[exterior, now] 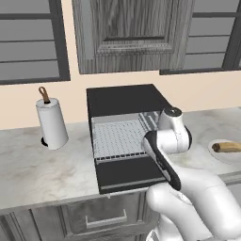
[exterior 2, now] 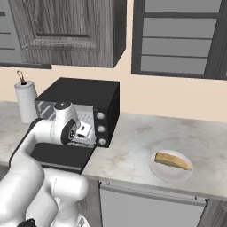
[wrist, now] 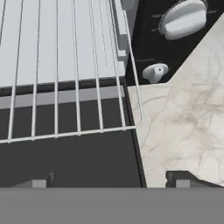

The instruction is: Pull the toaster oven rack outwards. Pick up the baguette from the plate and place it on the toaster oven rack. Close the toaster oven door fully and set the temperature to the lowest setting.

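Note:
The black toaster oven (exterior: 123,100) stands on the counter with its door (exterior: 127,174) dropped open and flat. The grey wire rack (exterior: 117,139) sticks out of the cavity, and in the hand view its front edge (wrist: 74,131) hangs over the door (wrist: 65,162). My gripper (wrist: 113,181) hovers just above the door at the rack's front right corner, open, with nothing between its fingertips (wrist: 188,178). It also shows beside the knobs (exterior 2: 101,128) as the gripper (exterior 2: 84,131). The baguette (exterior 2: 173,161) lies on the white plate (exterior 2: 156,172), to the right of the oven.
A paper towel roll (exterior: 52,123) stands left of the oven. Grey cabinets (exterior: 132,35) hang above. Two oven knobs (wrist: 183,18) sit close to the right of the hand. Marble counter (exterior 2: 133,146) lies bare between oven and plate.

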Tool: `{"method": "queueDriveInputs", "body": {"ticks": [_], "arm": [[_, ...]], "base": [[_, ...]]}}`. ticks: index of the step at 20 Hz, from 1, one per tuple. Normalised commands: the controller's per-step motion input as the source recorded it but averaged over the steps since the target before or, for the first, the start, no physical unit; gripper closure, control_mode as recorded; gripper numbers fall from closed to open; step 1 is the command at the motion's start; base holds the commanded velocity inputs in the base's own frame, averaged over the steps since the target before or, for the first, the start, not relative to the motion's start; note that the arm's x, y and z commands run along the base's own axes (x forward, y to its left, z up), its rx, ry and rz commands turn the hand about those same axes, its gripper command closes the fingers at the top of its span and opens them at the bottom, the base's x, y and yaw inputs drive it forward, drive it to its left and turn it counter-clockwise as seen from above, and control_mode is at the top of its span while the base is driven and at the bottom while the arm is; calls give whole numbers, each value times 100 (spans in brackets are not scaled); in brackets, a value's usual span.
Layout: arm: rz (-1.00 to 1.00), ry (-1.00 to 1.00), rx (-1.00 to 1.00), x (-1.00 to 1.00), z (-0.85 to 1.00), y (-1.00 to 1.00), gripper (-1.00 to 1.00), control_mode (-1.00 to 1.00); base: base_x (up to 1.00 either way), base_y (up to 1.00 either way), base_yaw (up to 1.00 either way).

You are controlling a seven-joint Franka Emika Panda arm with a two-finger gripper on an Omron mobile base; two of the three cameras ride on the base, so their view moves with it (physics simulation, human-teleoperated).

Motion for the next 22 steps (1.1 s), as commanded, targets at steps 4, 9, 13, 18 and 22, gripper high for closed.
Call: {"method": "queueDriveInputs", "body": {"ticks": [4,9,13,18,22], "arm": [[0,-10,1,-46,30,-15,-100,-100],[-3,2,1,-60,65,-58,-100,-100],[-11,19,0,-24,60,-97,-100,-100],[-22,24,0,-6,31,-100,-100,-100],[-35,17,2,-9,0,-100,-100,-100]], "base": [[0,0,0],[0,0,0],[0,0,0],[0,0,0],[0,0,0]]}}
